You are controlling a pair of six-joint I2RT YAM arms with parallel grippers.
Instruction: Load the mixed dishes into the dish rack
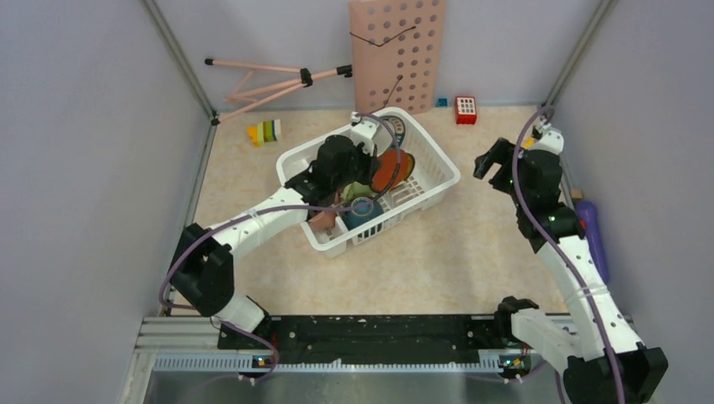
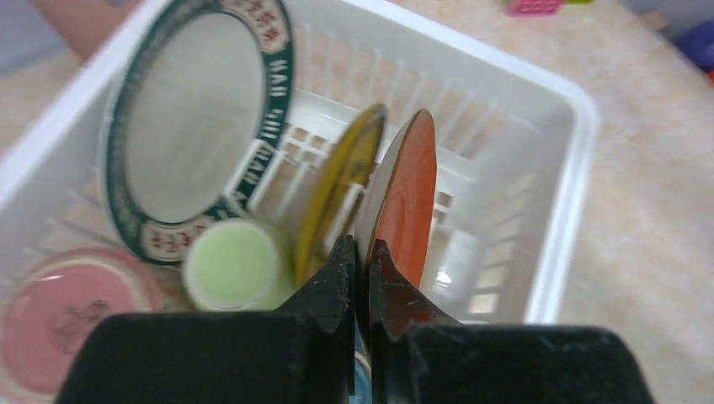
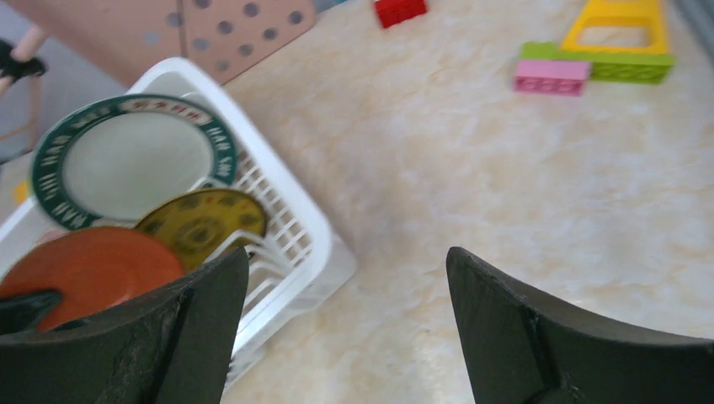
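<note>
Loading is judged nearly done: from above, dishes [image 1: 391, 171] are seen inside the rack [image 1: 450, 175]. At the left wrist, the left gripper [image 2: 359, 251] is pressed together on the edge of the orange plate [image 2: 408, 194]. At the right wrist, the right gripper [image 3: 345, 257] is spread wide, empty; withdrawal is called for.

Robot lab test cell: grey panel walls [image 1: 76, 126], alu frame posts [image 1: 181, 59], mounting rail [image 1: 354, 332] at table [image 1: 438, 252] edge.

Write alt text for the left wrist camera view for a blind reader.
The left gripper, jaws shut, sits at the bottom edge over the white dish rack, its tips at the lower edge of the orange plate. Beside that plate stand a yellow plate and a large teal-rimmed plate, with a light green mug and pink cup lower left.
</note>
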